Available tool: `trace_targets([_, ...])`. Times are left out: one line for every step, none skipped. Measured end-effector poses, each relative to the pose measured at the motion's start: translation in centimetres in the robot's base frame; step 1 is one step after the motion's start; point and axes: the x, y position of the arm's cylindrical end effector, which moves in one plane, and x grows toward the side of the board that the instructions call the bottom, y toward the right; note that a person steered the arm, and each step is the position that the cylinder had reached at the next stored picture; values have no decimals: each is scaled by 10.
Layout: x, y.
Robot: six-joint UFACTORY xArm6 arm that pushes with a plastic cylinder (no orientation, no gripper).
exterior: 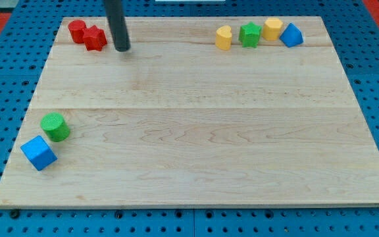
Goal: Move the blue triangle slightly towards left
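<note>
Wood board on blue pegboard; one dark rod enters from the view's top, my tip resting on the board near the top-left corner. No gripper on this rig, so nothing opens, closes or holds; the rod only pushes.

Top-left group: red cylinder and red star, touching or nearly so; tip sits just to the right of the star, apparently not in contact.

Top-right row, left to right: yellow block (rounded, exact shape unclear), green star, yellow hexagon, blue triangle. The triangle, i.e. the task's block, is the rightmost of the row, touching or just beside the yellow hexagon, close to the board's top edge.

Bottom-left: green cylinder w/ blue cube just below it.

Step in hand (judgement): approach phase; tip is well apart from the triangle, w/ the whole row between them, so no push has begun.

Next move (judgement): tip must travel to the view's right, pass below the row w/o clipping it, and come round to the triangle's right side. Then a short leftward nudge. Risk: yellow hexagon stands directly in the push path, so it will likely be shoved too unless the stroke is kept very small.
</note>
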Motion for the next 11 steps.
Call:
trace_targets([68,63])
trace_targets([80,188])
trace_targets([68,307])
trace_targets([5,396])
trace_targets([-39,366])
trace_targets([-61,366])
trace_targets([-63,336])
trace_targets([-64,335])
trace_targets([-69,339])
trace_targets([-71,341])
trace_targets([-71,343])
